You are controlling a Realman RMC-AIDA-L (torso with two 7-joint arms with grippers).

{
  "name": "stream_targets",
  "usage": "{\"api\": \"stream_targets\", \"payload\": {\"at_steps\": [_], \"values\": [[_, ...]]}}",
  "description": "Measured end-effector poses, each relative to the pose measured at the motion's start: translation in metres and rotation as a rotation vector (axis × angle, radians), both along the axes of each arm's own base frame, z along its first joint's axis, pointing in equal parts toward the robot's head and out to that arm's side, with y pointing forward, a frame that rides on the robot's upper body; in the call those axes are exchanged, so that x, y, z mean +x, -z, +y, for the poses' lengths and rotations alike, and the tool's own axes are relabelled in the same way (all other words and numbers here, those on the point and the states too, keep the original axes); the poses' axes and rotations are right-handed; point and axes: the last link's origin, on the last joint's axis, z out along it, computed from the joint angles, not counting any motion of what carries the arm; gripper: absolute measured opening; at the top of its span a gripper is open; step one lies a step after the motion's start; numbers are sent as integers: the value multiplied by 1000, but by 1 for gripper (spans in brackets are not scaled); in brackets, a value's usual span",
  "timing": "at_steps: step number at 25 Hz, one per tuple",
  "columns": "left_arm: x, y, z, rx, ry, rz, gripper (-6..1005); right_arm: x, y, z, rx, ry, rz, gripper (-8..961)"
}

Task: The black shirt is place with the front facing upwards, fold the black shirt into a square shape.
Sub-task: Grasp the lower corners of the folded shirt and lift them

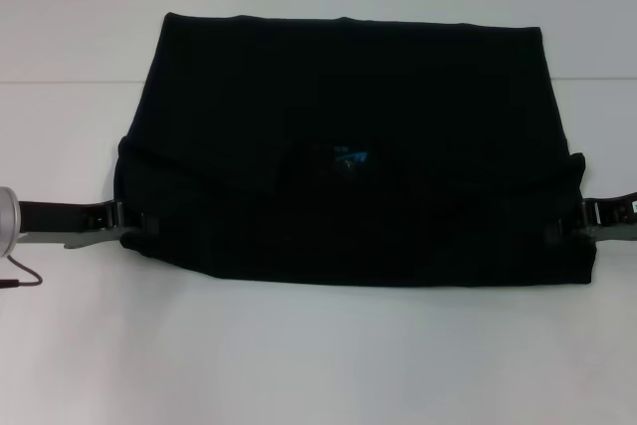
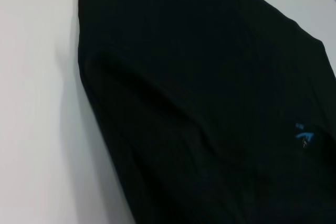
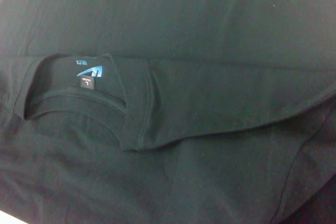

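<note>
I see the black shirt lying flat on the white surface, roughly centre of the head view, already folded over once into a wide block. The far edge runs straight; the near edge sits closer to me and sags a bit lower toward the right. A fold line crosses the shirt approx. mid-way, w/ the blue neck label showing just at that line, near the middle.

Left pincer is at the shirt's left edge, low down near the near corner, touching the fabric. Right pincer is at the opposite edge, same height, also against the cloth. Both arms come in from the sides, level w/ each other. Can't tell from the head view whether either pincer is pinching the cloth or just resting beside it, and neither wrist view shows its own fingers.

Left wrist view: mostly black fabric w/ a strip of white surface on one side, the label a small blue mark.

Right wrist view: fabric fills the pic. The collar is clear, label inside it, w/ a size tab reading "L" beneath. A folded layer overlaps beside the collar w/ a curved hem edge.
</note>
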Motion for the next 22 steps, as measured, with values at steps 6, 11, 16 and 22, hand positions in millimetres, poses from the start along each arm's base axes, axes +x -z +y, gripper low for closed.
{"api": "stream_targets", "payload": {"at_steps": [6,11,16,22], "values": [[5,1,-2,-32,14,-17,67,-1,-2,-1,-11,-6,6,94],[12,-2,-9,-104,34,-59,74,-3,-7,-8,-63,-35,23,58],[16,-8,-26,-223,43,-104,82,-1,-14,-28,-190,-78,52,59],[19,-16,-57,-434,57,-143,90,8,-26,-62,-352,-127,102,60]]}}
